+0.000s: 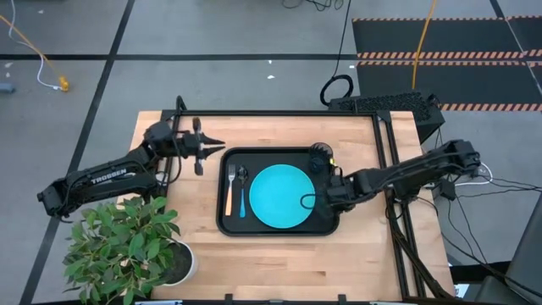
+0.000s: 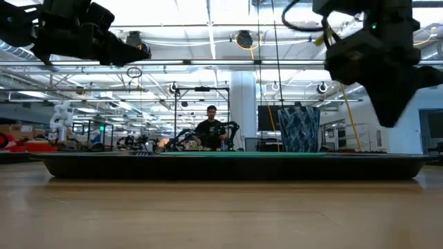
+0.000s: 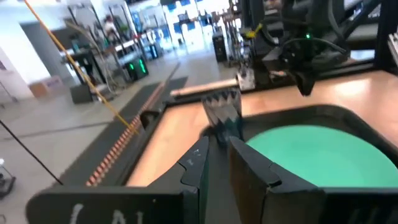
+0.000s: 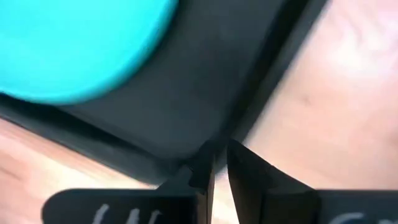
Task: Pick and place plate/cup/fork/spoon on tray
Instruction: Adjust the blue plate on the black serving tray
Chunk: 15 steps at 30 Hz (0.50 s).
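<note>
Plate (image 1: 279, 196), cup (image 1: 319, 155), fork (image 1: 229, 191), spoon (image 1: 242, 190) all seen on tray (image 1: 279, 227); nothing left. Nothing grasped: left hand (image 1: 217, 142) partly open, right hand (image 1: 310, 201) nearly closed.

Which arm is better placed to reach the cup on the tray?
Right. The right pincer hangs over the tray's right edge, near the cup; the left pincer is outside the tray's left side.

We count one black tray (image 1: 279, 227), and on it one turquoise plate (image 1: 279, 196), one dark cup (image 1: 319, 156), one orange-handled fork (image 1: 229, 194) and one blue-handled spoon (image 1: 242, 192). We also see one potted plant (image 1: 127, 246), two robot arms, and one person (image 2: 210, 129) beyond the table.
</note>
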### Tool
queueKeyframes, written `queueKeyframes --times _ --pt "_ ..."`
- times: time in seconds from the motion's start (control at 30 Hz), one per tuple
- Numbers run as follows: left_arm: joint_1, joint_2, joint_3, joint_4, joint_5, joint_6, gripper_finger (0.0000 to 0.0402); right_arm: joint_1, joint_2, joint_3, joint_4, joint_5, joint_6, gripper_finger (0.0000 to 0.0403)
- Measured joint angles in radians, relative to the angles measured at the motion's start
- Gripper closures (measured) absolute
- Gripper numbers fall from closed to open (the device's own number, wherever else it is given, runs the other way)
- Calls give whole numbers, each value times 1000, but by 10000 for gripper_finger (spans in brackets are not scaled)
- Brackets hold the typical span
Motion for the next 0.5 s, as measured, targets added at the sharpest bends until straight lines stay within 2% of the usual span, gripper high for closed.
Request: queueKeyframes --times 0.1,0.23,0.37,0.5 --pt "0 0 0 36 -1 -9 339 22 -2 0 72 106 57 371" --pt "1 0 0 67 -2 -20 339 32 10 0 142 190 119 371" --pt "1 0 0 79 -2 -27 339 32 11 -8 206 225 149 371" --pt "1 0 0 79 -2 -30 339 32 12 -13 250 211 129 371"
